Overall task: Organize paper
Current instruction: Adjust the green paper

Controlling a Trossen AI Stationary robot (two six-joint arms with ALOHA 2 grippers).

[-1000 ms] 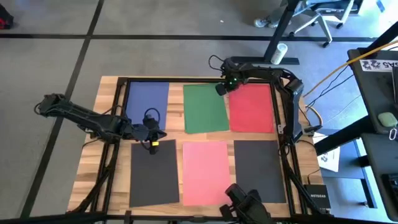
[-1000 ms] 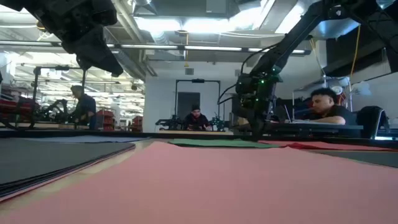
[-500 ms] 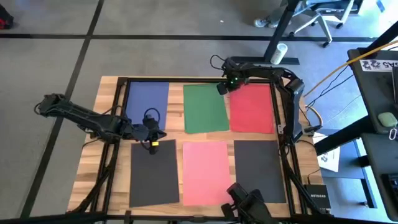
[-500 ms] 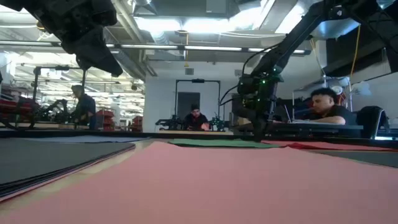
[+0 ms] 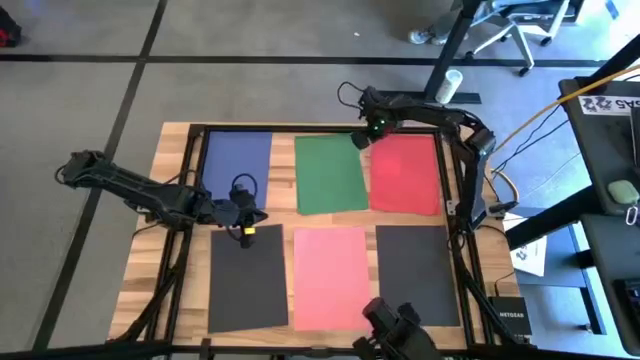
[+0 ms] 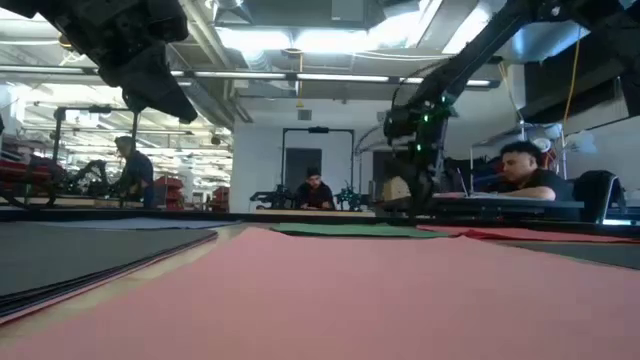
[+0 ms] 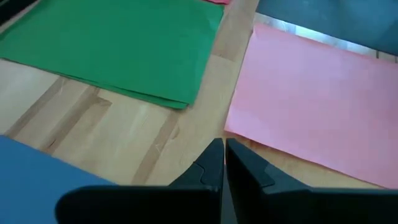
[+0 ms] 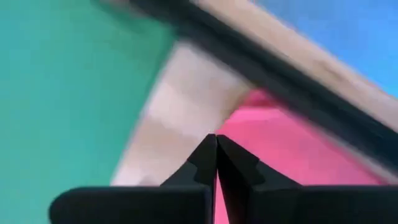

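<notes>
Six sheets of paper lie flat on the wooden table. Blue (image 5: 238, 165), green (image 5: 330, 172) and red (image 5: 404, 172) form the far row. Black (image 5: 248, 278), salmon pink (image 5: 332, 276) and dark grey (image 5: 416, 272) form the near row. My left gripper (image 5: 249, 228) hangs shut above the bare wood between the blue and black sheets, its fingertips (image 7: 224, 148) together and empty. My right gripper (image 5: 364, 140) is shut over the gap between the green sheet (image 8: 68, 93) and the red sheet's far left corner (image 8: 280, 155). In the low view it (image 6: 415, 195) stands just above the table.
A dark metal frame (image 5: 458, 170) runs around the table and carries the arms. Beyond the table stand a desk (image 5: 610, 150) at the right, an office chair (image 5: 500, 25), and people at desks (image 6: 520, 170) in the room behind.
My right gripper has risen a little and gone slightly toward the table's far edge, staying shut. The sheets and my left arm have kept still.
</notes>
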